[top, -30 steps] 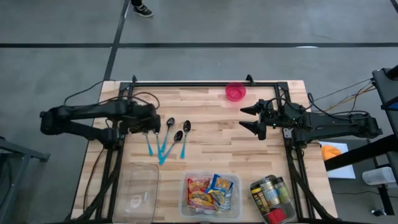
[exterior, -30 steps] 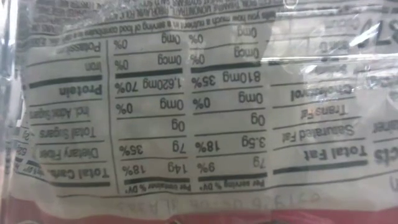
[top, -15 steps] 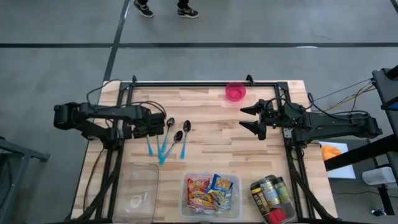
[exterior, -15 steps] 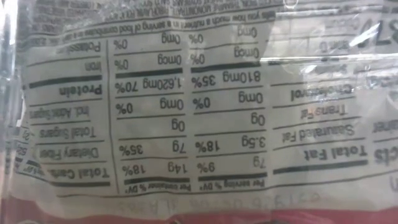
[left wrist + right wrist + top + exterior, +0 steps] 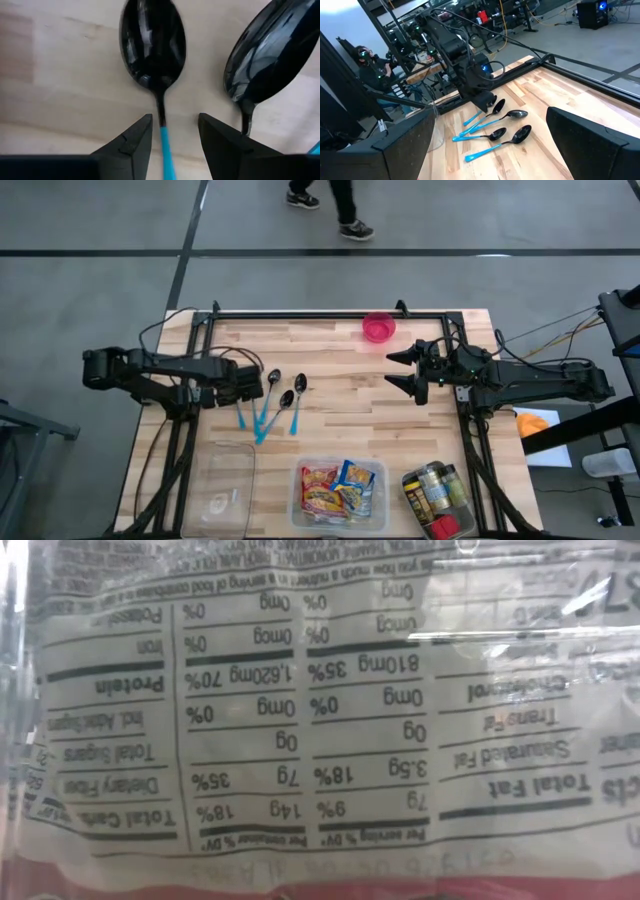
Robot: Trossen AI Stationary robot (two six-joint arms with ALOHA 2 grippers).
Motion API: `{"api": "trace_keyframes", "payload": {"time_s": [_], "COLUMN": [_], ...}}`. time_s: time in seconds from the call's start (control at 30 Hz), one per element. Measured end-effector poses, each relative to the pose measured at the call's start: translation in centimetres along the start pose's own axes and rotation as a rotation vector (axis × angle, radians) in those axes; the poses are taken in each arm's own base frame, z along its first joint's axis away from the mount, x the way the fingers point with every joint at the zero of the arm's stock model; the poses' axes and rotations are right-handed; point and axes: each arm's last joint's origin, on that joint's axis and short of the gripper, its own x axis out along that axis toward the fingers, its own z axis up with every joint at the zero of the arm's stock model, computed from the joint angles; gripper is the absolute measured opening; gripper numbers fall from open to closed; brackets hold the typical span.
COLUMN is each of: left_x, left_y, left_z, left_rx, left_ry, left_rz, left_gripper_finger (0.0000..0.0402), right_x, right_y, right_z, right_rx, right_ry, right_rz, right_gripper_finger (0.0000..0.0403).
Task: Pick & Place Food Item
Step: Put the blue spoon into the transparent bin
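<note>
The left gripper (image 5: 256, 384) sits low by the table's (image 5: 340, 405) left edge, jaws apart astride a blue-handled spoon (image 5: 154, 50), apparently lined up to pinch it. The right gripper (image 5: 400, 370), jaws wide and empty, waits near the right edge. The food packets (image 5: 338, 487) lie in a clear bin (image 5: 297, 498) at the front edge.
</note>
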Motion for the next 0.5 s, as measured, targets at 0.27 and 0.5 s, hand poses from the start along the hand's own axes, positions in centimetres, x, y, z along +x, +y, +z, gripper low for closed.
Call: {"api": "trace_keyframes", "payload": {"time_s": [0.27,0.5], "left_x": [0.6,0.3], "left_y": [0.5,1.0], "left_z": [0.1,0.2], "left_rx": [0.006,0.006], "left_ry": [-0.002,-0.017], "left_rz": [-0.035,-0.058], "left_gripper_finger": [0.0164,0.0133], "right_x": [0.0,0.0], "right_y": [0.0,0.0], "right_z": [0.0,0.0], "right_rx": [0.0,0.0], "right_ry": [0.001,0.0], "right_rz": [0.0,0.0], "right_gripper_finger": [0.0381,0.0381]}}
